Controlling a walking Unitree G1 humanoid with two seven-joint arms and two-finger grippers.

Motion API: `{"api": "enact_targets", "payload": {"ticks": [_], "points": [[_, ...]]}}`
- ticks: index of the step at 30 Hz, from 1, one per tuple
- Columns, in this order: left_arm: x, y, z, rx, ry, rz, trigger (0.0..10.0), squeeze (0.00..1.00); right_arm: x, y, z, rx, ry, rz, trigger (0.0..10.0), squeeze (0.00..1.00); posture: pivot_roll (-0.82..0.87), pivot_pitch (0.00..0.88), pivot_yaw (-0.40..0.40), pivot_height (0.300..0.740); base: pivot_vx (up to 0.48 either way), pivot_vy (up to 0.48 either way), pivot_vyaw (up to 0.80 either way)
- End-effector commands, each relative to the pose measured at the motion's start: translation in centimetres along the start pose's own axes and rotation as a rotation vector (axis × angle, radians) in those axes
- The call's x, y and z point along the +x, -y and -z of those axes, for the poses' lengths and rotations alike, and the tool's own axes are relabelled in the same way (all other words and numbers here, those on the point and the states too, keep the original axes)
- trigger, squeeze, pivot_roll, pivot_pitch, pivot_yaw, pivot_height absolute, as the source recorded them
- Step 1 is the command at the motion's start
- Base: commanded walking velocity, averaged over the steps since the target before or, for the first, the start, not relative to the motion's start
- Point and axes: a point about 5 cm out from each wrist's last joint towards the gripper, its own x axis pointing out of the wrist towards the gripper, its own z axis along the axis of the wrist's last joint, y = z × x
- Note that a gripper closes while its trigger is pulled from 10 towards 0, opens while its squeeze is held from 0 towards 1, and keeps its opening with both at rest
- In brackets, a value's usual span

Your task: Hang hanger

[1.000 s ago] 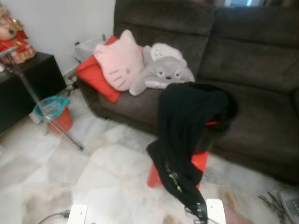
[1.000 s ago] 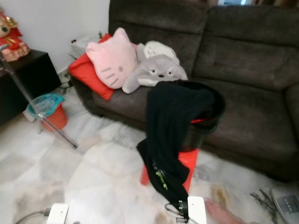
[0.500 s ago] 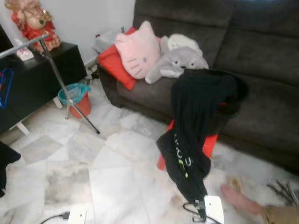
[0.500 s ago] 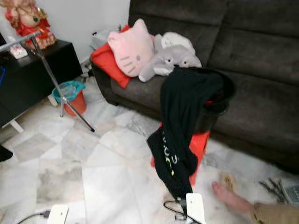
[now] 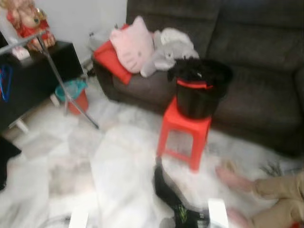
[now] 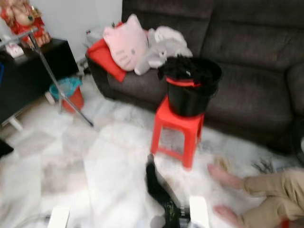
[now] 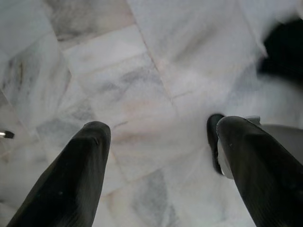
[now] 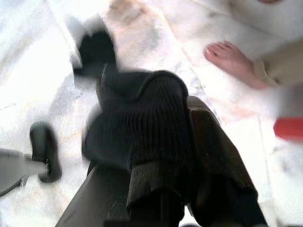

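1. Right wrist view: my right gripper (image 8: 161, 156) is clenched on a bunched black garment (image 8: 137, 127), the knit fabric wrapped over both fingers. In the left eye view the same garment (image 5: 173, 202) trails from the gripper at about 6 o'clock up toward 12, its loose end swinging above the marble floor (image 5: 114, 156).
2. Left wrist view: my left gripper (image 7: 161, 151) is released, fingers spread wide over bare floor, holding nothing.
3. The relation that matters: a blue hanger (image 5: 5, 83) hangs at about 9 o'clock, far left, against the black cabinet (image 5: 33, 76), beside the metal rack (image 5: 57, 71) whose leg slants down to the floor. It is well apart from both grippers. The left arm is on the nearer side and is free; I judge it the natural one to reach, once I turn toward 9 o'clock.
4. Containers: a black bucket (image 5: 202, 92) stands on a red stool (image 5: 183, 133) at about 1 o'clock, in front of the sofa (image 5: 256, 57); dark clothing is heaped at its rim. A small orange bin (image 5: 76, 97) sits by the rack's foot; its contents are too blurred to tell.
5. A person's bare feet (image 5: 232, 178) rest at 4 o'clock, near the right gripper; I would keep clear of them.
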Motion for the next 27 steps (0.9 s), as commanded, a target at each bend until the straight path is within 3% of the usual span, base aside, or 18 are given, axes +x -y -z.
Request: {"api": "enact_targets", "payload": {"ticks": [1, 13, 18, 20, 27], "points": [[0.1, -0.5, -0.5, 0.011, 0.011, -0.016, 10.0, 0.00, 0.2, -0.4, -1.2, 0.022, 0.039, -0.002, 10.0, 0.00, -0.06, 0.019, 0.040, 0.740, 0.000, 0.000, 0.00], [0.2, -0.4, -0.7, 0.014, 0.023, -0.023, 10.0, 0.00, 0.6, -0.5, -7.3, 0.099, 0.241, 0.006, 10.0, 0.00, -0.05, 0.031, 0.038, 0.740, 0.000, 0.000, 0.00], [0.2, -0.3, -0.8, 0.008, 0.028, -0.023, 10.0, 0.00, 0.5, -0.2, -9.3, 0.186, 0.304, 0.003, 10.0, 0.00, -0.05, 0.028, 0.033, 0.740, 0.000, 0.000, 0.00], [0.2, -0.2, -1.1, 0.004, 0.045, -0.023, 10.0, 0.00, 0.3, 0.0, -11.5, 0.236, 0.390, 0.001, 10.0, 0.00, -0.06, 0.025, 0.030, 0.740, 0.000, 0.000, 0.00], [0.2, 0.0, -2.2, -0.072, 0.132, -0.034, 10.0, 0.00, -0.6, 0.3, -15.2, 0.303, 0.566, -0.010, 10.0, 0.00, -0.06, 0.006, 0.027, 0.740, 0.000, 0.000, 0.00]]}}
